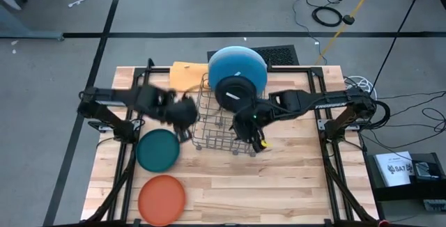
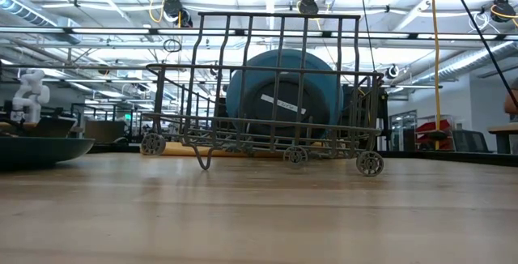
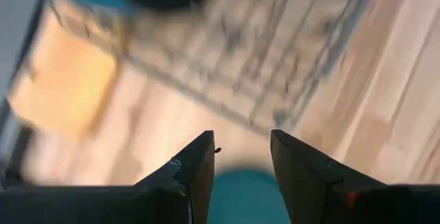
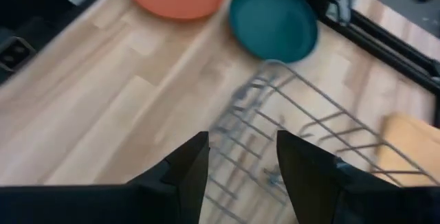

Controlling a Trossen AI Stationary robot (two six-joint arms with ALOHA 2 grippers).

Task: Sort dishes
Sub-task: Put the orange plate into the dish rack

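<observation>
On the wooden desk (image 1: 279, 178), a wire rack (image 1: 223, 119) at frame centre holds two upright plates, the black plate (image 1: 233, 91) before the large blue plate (image 1: 240, 65); two lie flat lower left, the teal plate (image 1: 157, 150) and orange plate (image 1: 162, 198). They look stiff, light and smooth, best pinched at the rim. Left claw (image 1: 182, 126) above the teal plate and right claw (image 1: 247, 131) over the rack are both parted and empty.
</observation>
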